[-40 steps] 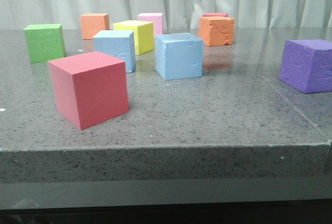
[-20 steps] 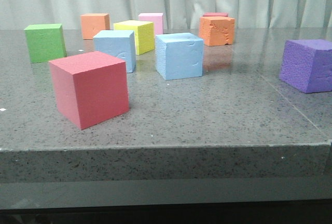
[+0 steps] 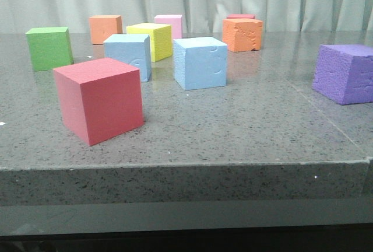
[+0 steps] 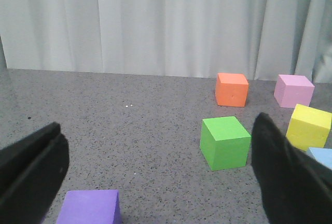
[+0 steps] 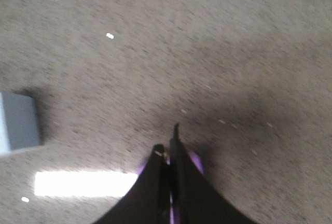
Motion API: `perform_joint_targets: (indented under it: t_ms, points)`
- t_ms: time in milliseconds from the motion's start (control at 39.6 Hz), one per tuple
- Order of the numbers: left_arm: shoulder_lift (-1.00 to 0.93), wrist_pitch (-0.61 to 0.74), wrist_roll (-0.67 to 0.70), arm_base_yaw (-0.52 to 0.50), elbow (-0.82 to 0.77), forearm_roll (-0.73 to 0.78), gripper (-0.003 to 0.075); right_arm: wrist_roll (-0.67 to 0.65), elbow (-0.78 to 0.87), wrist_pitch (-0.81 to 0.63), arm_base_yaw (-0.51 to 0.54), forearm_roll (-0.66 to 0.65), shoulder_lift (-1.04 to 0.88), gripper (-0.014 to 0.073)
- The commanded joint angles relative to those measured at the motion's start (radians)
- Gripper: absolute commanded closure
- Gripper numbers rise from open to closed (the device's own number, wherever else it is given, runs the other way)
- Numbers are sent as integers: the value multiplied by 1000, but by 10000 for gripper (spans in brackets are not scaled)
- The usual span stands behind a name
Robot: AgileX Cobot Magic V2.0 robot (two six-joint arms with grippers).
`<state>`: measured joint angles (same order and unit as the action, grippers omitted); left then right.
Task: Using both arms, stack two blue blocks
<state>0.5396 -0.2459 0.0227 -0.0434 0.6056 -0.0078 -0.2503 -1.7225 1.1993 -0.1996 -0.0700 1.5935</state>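
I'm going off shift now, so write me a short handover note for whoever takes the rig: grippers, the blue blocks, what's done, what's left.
Left gripper: open, empty, above the table.
Right gripper: shut, holding nothing, over the purple cube.
Blue blocks: left blue block and right blue block stand apart on the table, behind the red cube.
Done: nothing stacked.
Left: pick up one blue block and set it on the other.
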Motion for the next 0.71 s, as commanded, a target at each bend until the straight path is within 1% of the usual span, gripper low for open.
perform_joint_targets:
  t_ms: [0, 126, 303, 505, 681]
  points:
    - [10, 84, 2, 0, 35, 0, 28, 26, 92, -101, 48, 7, -131, 657]
    - [10, 84, 2, 0, 35, 0, 28, 33, 285, -190, 87, 6, -255, 657]
    - [10, 84, 2, 0, 35, 0, 28, 97, 546, -340, 87, 6, -445, 657]
    - [10, 84, 2, 0, 35, 0, 28, 102, 821, -477, 87, 6, -674, 657]
    - [10, 84, 2, 0, 35, 0, 28, 102, 1030, -637, 87, 6, -882, 659]
